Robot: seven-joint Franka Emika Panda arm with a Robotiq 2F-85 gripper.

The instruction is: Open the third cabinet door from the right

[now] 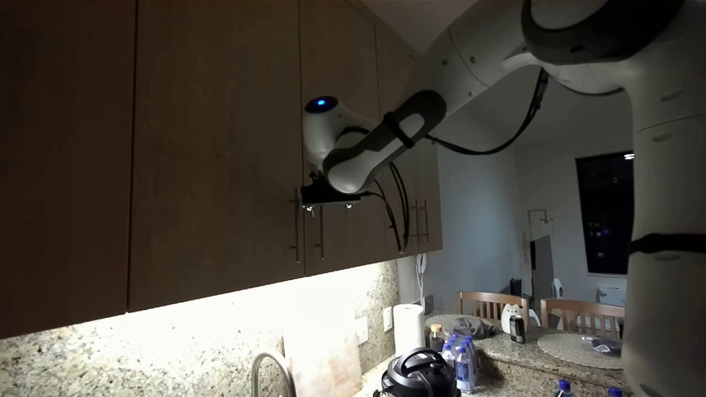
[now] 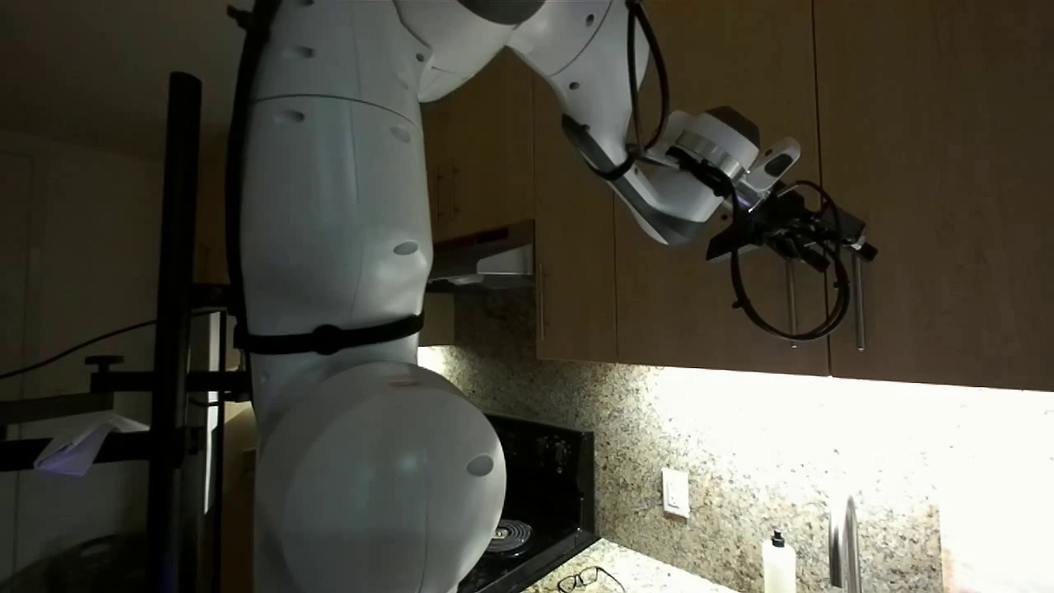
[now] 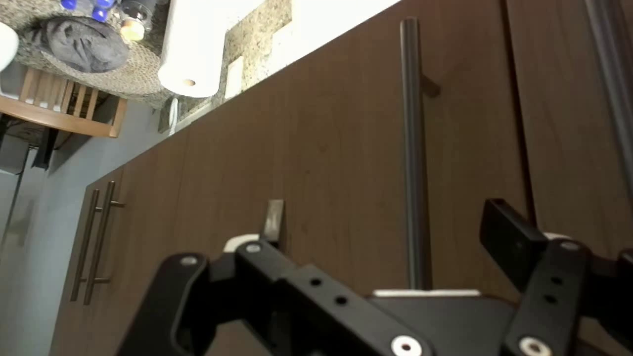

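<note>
When counted in the wrist view, bar handles (image 3: 99, 242): four; paired two between 8 and 9 o'clock, one just right of centre, one toward 2 o'clock.
Third cabinet door from the right (image 1: 339, 52): one; closed, at 12 o'clock in an exterior view.
Chairs (image 1: 491, 298): two; at 4 o'clock in an exterior view.
Paper towel roll (image 3: 193, 47): one; between 10 and 11 o'clock in the wrist view.
Pump bottle (image 2: 778, 567): one; between 4 and 5 o'clock in an exterior view.
Gripper (image 3: 388, 220): one; released, fingers (image 3: 509, 237) spread wide, toward 5 o'clock in the wrist view.
Task door handle (image 3: 415, 153): framed between both fingers, visibly apart from each; depth relative to fingertips, cannot tell.
</note>
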